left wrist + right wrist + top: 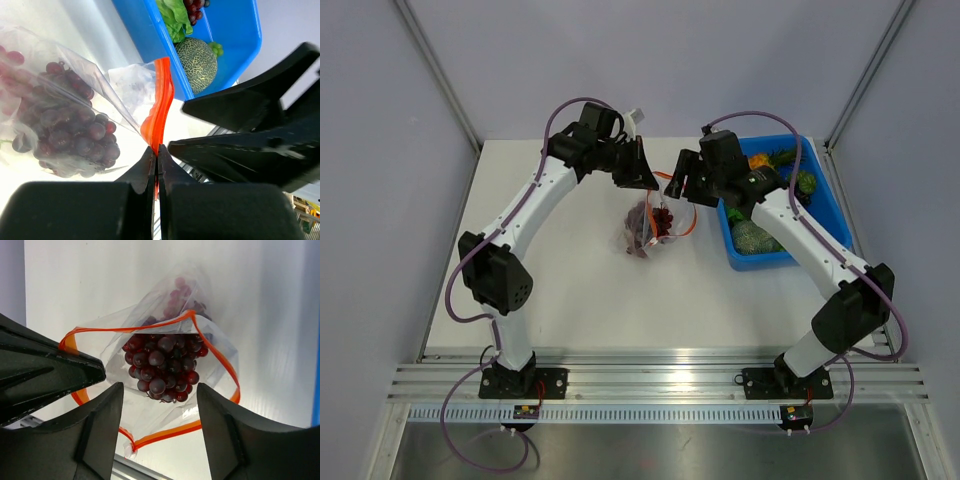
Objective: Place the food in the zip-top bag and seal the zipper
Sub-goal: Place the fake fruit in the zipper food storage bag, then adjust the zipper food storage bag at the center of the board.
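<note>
Top external camera: the white table carries everything. The left arm and right arm both reach toward its far middle and nearly meet there. A blue bin sits at the far right, near the right arm's forearm. It holds a netted green melon, some lettuce and a few other pieces too small to name.

The bag lies near the middle of the table, left of the bin and apart from it. Its mouth is lifted toward the two grippers. Its lower part looks to rest on the table, though that contact is hard to confirm.

Dark grapes fill the open mouth in the right wrist view. More purple shows deeper inside through the clear plastic (the left wrist view shows a full bunch pressed against the bag wall).

The zipper is unsealed, its orange-red strip spread into a wide loop around the grapes.

The left gripper has its jaws pressed together on one end of the zipper, pinching the strip and holding it up. The right gripper hangs over the bag mouth with its jaws well apart. The grapes show between its fingers with a gap on each side, and it grips nothing.
</note>
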`<action>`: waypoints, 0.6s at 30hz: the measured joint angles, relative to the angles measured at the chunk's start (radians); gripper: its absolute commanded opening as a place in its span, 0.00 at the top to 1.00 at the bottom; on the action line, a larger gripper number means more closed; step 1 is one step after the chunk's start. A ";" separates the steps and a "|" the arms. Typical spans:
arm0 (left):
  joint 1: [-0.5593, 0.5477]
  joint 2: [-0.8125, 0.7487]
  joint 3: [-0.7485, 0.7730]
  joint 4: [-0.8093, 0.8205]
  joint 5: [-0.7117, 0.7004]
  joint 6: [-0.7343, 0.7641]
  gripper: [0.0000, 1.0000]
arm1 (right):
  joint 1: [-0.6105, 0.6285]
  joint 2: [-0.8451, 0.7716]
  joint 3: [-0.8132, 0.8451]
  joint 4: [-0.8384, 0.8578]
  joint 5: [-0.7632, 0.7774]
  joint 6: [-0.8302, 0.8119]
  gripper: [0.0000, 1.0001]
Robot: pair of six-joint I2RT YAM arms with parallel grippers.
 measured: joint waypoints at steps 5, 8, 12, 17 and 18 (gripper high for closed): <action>0.003 0.000 -0.001 0.002 0.000 0.000 1.00 | -0.021 -0.037 -0.025 -0.018 0.058 -0.022 0.18; 0.005 -0.002 -0.010 0.003 0.000 0.000 1.00 | -0.040 -0.047 -0.074 -0.021 0.067 -0.024 0.17; 0.009 -0.008 -0.020 0.006 0.000 0.000 1.00 | -0.058 -0.048 -0.173 -0.013 0.058 -0.021 0.20; 0.013 -0.009 -0.020 0.007 0.000 0.000 1.00 | -0.058 -0.021 -0.238 0.001 0.006 0.000 0.39; 0.013 -0.009 -0.020 0.007 0.000 0.000 1.00 | -0.058 -0.011 -0.241 0.011 -0.007 0.002 0.46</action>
